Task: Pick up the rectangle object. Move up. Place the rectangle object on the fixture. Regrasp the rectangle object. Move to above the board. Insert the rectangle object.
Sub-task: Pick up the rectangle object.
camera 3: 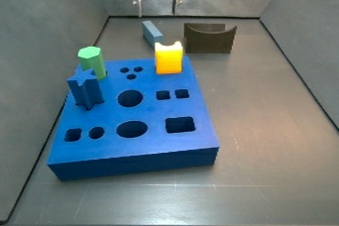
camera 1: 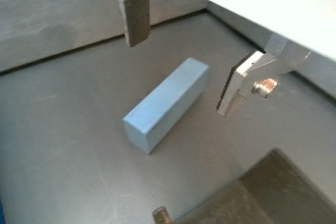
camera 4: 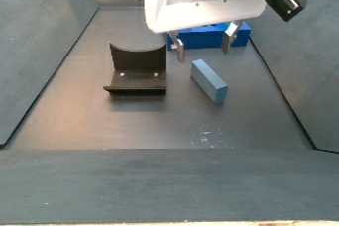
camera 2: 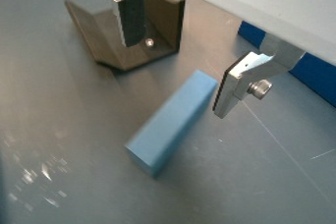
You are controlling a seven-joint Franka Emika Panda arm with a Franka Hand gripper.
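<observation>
The rectangle object (camera 1: 168, 103) (camera 2: 174, 122) is a slim light grey-blue bar lying flat on the dark floor. It also shows in both side views (camera 3: 154, 32) (camera 4: 208, 79). My gripper (camera 1: 182, 76) (camera 2: 179, 79) (camera 3: 159, 7) (camera 4: 201, 44) hangs open above it. One finger stands to each side of the bar and clear of it, with nothing held. The fixture (camera 2: 125, 36) (camera 3: 208, 38) (camera 4: 137, 71), a dark notched block, stands close beside the bar. The board (camera 3: 126, 121) (camera 4: 205, 40) is a big blue slab with holes, a short way from the bar.
A yellow block (camera 3: 169, 57), a green peg (camera 3: 90, 59) and a dark blue peg (camera 3: 86, 89) stand in the board. Grey walls enclose the floor on all four sides.
</observation>
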